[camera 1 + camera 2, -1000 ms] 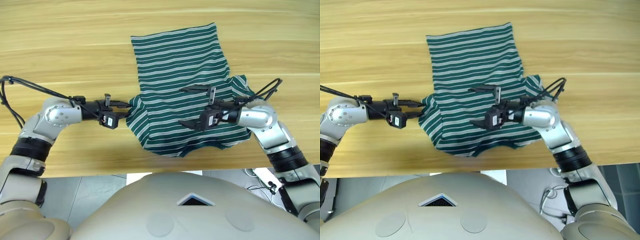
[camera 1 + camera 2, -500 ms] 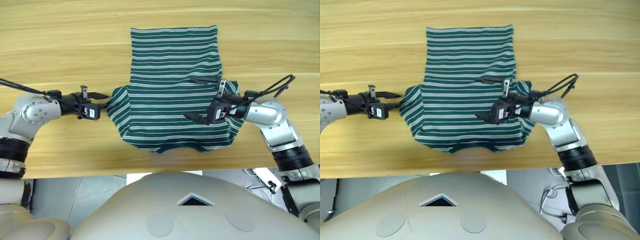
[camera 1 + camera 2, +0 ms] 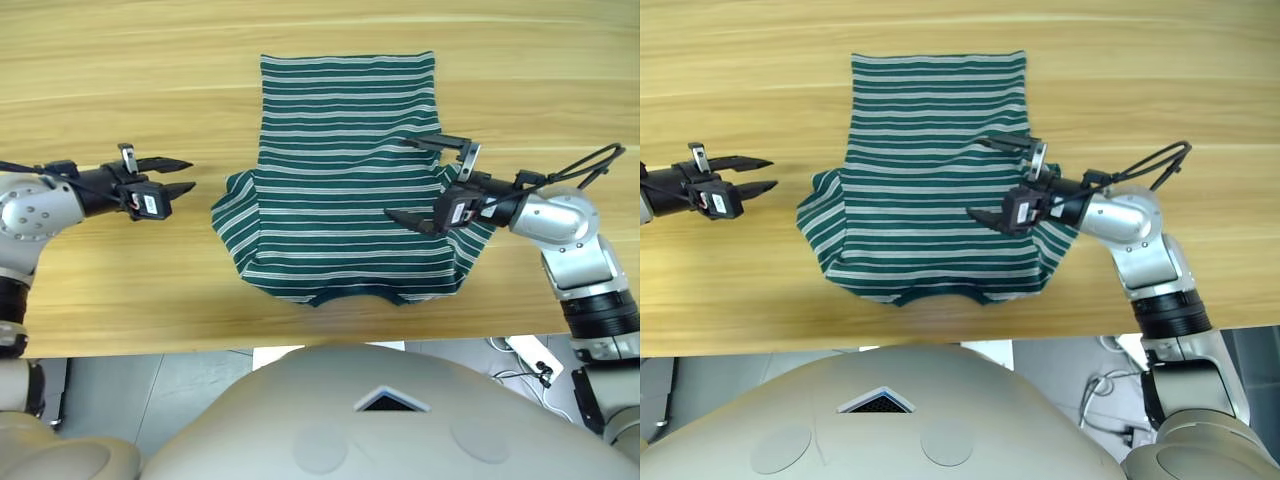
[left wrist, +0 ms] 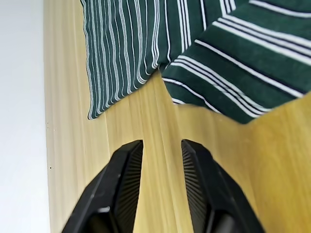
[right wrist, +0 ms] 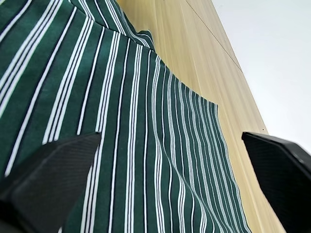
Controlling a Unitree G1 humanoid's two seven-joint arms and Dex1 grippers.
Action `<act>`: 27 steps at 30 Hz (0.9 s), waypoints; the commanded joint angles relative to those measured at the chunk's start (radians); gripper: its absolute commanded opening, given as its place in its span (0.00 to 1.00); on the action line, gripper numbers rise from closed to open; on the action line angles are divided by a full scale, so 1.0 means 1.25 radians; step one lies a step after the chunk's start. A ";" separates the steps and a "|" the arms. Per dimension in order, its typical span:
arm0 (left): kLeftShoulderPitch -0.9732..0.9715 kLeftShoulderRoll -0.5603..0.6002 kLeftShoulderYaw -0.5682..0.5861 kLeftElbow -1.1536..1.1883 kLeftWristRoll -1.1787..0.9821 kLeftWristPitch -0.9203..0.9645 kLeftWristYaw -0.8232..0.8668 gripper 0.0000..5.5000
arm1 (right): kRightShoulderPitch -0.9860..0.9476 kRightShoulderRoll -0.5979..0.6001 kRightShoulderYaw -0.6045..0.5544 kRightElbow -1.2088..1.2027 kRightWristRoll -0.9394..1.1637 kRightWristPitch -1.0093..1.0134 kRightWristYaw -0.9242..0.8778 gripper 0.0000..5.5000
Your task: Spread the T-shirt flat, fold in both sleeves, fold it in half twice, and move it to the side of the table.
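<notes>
Where uncovered, pale wood-grain table [image 3: 100, 60].

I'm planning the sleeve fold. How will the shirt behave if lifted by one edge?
Probably floppy: the shirt has a rumpled sleeve, so a lifted edge should sag. Likely light, lying thin. Pushed, it may wrinkle rather than slide on the table.

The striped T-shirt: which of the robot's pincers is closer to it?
Right. The right pincer is open over the right side of the T-shirt; the left pincer is out over bare table, clear of the left sleeve.
</notes>
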 commanded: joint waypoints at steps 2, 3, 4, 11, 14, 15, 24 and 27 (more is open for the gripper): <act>0.061 0.032 -0.033 -0.048 -0.002 0.017 -0.075 0.27 | 0.000 -0.013 -0.013 -0.005 0.010 -0.003 0.001 0.97; 0.069 0.032 -0.038 -0.057 0.001 0.020 -0.085 0.27 | 0.001 -0.013 -0.014 -0.007 0.010 -0.003 0.001 0.97; 0.080 0.028 -0.042 -0.067 0.008 0.023 -0.088 0.30 | 0.000 -0.012 -0.013 -0.007 0.009 -0.003 0.001 0.98; 0.076 -0.025 -0.072 -0.104 0.037 0.049 -0.085 0.33 | 0.002 -0.008 -0.008 -0.009 0.006 -0.002 0.003 0.98; 0.053 -0.037 -0.072 -0.103 0.057 0.069 -0.075 0.33 | 0.005 -0.006 -0.006 -0.008 0.004 -0.004 0.002 0.98; 0.046 -0.039 -0.072 -0.100 0.069 0.076 -0.069 0.33 | 0.007 -0.005 -0.004 -0.008 0.003 -0.004 0.001 0.98; 0.007 -0.047 -0.079 -0.051 0.171 0.103 0.007 0.33 | 0.015 -0.004 0.000 -0.011 -0.002 -0.002 0.002 0.98; 0.012 -0.052 -0.084 -0.059 0.157 0.092 0.007 0.33 | 0.015 -0.004 0.002 -0.011 -0.002 -0.001 0.002 0.98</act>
